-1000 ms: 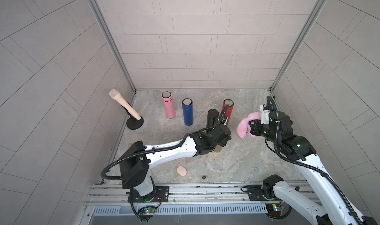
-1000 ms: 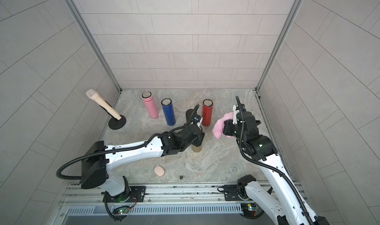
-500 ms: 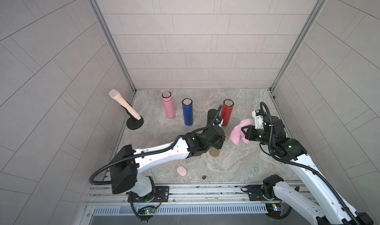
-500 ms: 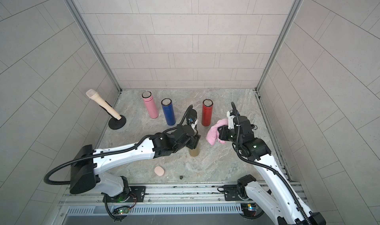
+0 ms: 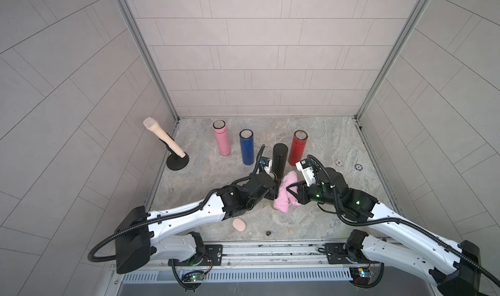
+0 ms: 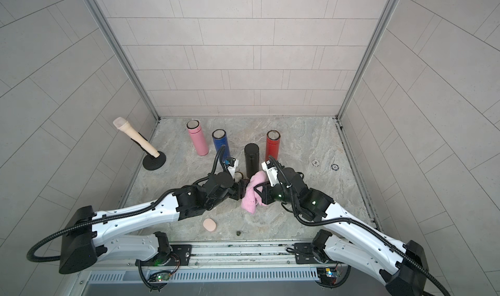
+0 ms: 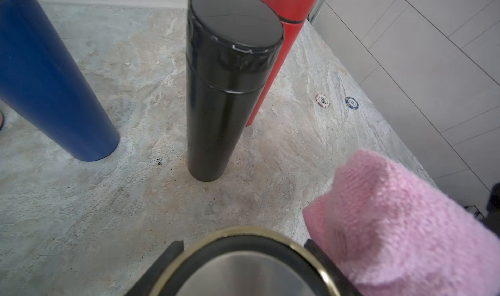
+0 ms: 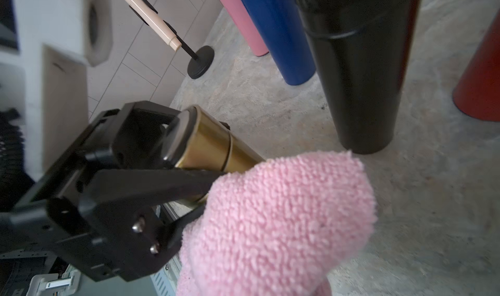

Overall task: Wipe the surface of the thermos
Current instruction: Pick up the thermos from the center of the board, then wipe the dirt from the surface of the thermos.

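Left gripper (image 5: pixel 275 190) is clamping the tilted gold thermos (image 8: pixel 213 143) mid-tabletop (image 5: pixel 324 216), just before the black thermos (image 5: pixel 278 159). Right gripper (image 5: pixel 291 192) is pinching the pink cloth (image 5: pixel 284 200) tight against the gold thermos. Toward the right edge, only poker chips (image 7: pixel 322 100) are lying.

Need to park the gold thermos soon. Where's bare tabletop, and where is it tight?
Bare: the patch between the microphone stand, the pink thermos and the left arm; the strip along the back wall; the right side around the two chips. Tight: the centre, among the black thermos, red thermos, blue thermos and pink cloth.
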Robot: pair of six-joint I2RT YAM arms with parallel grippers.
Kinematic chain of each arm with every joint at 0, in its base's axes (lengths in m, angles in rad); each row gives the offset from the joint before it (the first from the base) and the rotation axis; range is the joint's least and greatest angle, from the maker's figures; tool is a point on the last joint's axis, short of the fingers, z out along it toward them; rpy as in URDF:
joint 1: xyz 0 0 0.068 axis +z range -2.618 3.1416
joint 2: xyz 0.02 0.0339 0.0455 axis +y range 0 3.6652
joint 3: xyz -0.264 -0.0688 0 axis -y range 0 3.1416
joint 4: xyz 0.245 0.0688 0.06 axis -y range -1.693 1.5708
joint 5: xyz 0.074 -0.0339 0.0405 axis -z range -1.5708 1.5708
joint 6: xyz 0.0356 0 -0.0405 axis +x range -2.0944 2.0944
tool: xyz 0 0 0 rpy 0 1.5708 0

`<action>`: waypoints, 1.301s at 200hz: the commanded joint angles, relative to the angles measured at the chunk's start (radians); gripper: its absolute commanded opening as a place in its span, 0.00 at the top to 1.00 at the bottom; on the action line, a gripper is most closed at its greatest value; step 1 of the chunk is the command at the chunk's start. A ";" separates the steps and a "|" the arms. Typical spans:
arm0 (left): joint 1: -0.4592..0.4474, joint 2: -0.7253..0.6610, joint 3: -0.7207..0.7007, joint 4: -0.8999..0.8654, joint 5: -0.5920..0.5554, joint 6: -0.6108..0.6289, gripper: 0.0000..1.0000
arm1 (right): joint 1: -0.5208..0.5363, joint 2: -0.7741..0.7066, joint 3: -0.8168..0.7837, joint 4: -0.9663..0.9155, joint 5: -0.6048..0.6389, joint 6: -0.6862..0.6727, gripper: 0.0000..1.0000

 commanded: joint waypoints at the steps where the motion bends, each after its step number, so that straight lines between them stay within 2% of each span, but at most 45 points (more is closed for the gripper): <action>1: 0.002 -0.032 0.011 0.083 -0.086 -0.070 1.00 | 0.018 0.030 -0.002 0.112 0.114 0.054 1.00; 27: 0.002 -0.023 0.041 0.047 -0.096 -0.092 1.00 | 0.019 0.050 -0.058 0.090 0.205 0.066 1.00; 44: 0.002 -0.007 0.078 0.005 -0.100 -0.102 1.00 | 0.018 0.057 -0.158 0.122 0.243 0.078 1.00; 84: 0.001 0.017 0.147 -0.131 -0.136 -0.242 1.00 | 0.017 0.087 -0.243 0.140 0.300 0.092 1.00; 127: 0.001 0.059 0.199 -0.224 -0.146 -0.363 1.00 | 0.037 0.058 -0.175 0.152 0.303 0.080 1.00; 165: 0.001 0.095 0.216 -0.246 -0.133 -0.411 1.00 | 0.091 0.065 -0.034 0.162 0.298 0.062 1.00; 186: 0.000 0.098 0.214 -0.256 -0.139 -0.447 1.00 | 0.115 0.088 -0.015 0.166 0.310 0.069 1.00; 206: 0.000 0.090 0.207 -0.267 -0.164 -0.476 1.00 | 0.115 0.097 -0.059 0.154 0.345 0.105 1.00; 238: 0.000 0.077 0.198 -0.296 -0.208 -0.550 1.00 | 0.122 0.053 -0.224 0.170 0.398 0.174 1.00; 260: 0.000 0.081 0.196 -0.293 -0.220 -0.583 1.00 | 0.134 0.020 -0.253 0.167 0.430 0.179 1.00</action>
